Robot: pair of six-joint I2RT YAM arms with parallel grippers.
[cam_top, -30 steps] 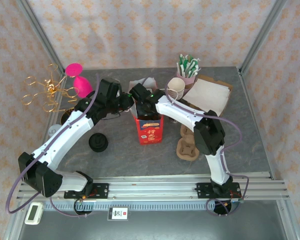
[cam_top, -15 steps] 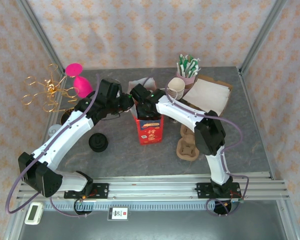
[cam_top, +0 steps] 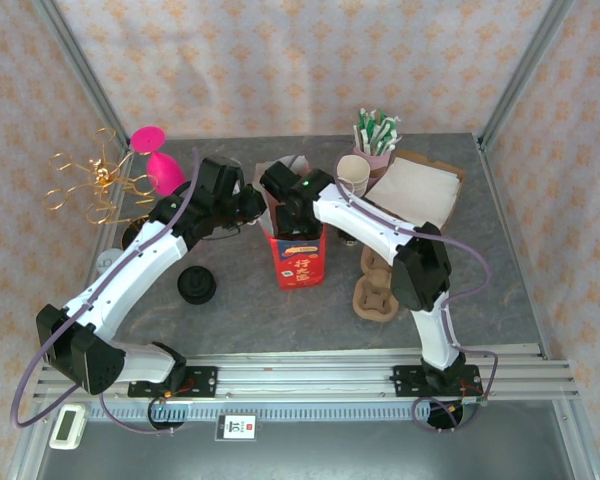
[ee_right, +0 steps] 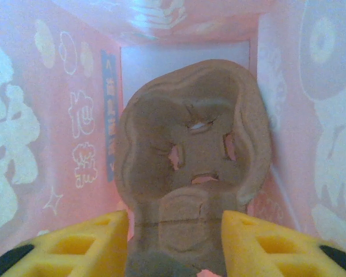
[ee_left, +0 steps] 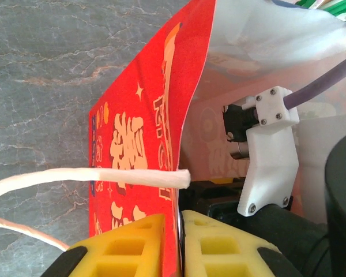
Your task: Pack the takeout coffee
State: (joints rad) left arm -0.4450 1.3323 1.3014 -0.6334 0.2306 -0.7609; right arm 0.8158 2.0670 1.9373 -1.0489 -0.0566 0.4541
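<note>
A red paper bag (cam_top: 300, 262) with gold print stands upright mid-table. My left gripper (ee_left: 179, 222) is shut on the bag's left top edge (ee_left: 176, 173), holding the mouth apart; a white cord handle (ee_left: 92, 178) hangs beside it. My right gripper (cam_top: 295, 212) reaches down into the bag's mouth. Inside the bag (ee_right: 57, 115), a brown pulp cup carrier (ee_right: 190, 167) stands on end, and the right gripper (ee_right: 174, 222) is closing on its lower part, yellow fingers (ee_right: 98, 236) on either side. A paper cup (cam_top: 352, 175) stands behind the bag.
More brown pulp carriers (cam_top: 375, 295) lie right of the bag. A black lid (cam_top: 196, 285) sits to the left. At the back are a pink cup of stirrers (cam_top: 376, 135), an open cardboard box (cam_top: 415, 190), a pink object (cam_top: 160, 165) and a gold wire stand (cam_top: 90, 185).
The right wrist has shifted slightly back over the bag's mouth, and its jaws have narrowed around the carrier. The left arm keeps its pinch on the bag's edge.
</note>
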